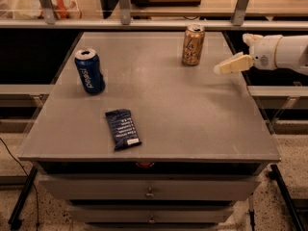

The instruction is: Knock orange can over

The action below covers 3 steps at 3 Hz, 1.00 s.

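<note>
The orange can [193,44] stands upright near the far right of the grey table [192,109], tan-orange with dark cursive lettering and a silver top. My gripper [232,53] comes in from the right edge on a white arm, just right of the can and a short gap away from it. Its cream fingers [233,64] are spread apart and hold nothing. One finger points left toward the can's lower half.
A dark blue can [90,71] stands upright at the far left. A dark blue snack packet [123,128] lies flat near the front middle. A rail with metal posts [124,4] runs behind the table. Drawers [149,191] sit below the front edge.
</note>
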{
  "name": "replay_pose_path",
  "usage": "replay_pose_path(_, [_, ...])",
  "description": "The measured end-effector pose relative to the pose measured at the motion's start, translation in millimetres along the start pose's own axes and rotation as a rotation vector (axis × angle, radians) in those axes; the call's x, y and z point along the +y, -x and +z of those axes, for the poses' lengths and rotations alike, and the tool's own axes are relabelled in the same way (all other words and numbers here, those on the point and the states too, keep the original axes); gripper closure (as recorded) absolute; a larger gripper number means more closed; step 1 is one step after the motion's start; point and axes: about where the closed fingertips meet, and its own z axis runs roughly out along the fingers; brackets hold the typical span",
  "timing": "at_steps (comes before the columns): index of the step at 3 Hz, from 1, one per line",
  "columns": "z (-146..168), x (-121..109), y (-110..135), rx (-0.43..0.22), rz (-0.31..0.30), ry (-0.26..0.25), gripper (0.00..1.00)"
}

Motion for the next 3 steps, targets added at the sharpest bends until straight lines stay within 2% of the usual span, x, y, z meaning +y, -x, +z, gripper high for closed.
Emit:
replay_pose_path(1, [20, -7, 4, -0.026, 0.02, 0.001, 0.0])
replay_pose_path(3, [54, -9, 16, -0.055, 0.026, 0.044, 0.0])
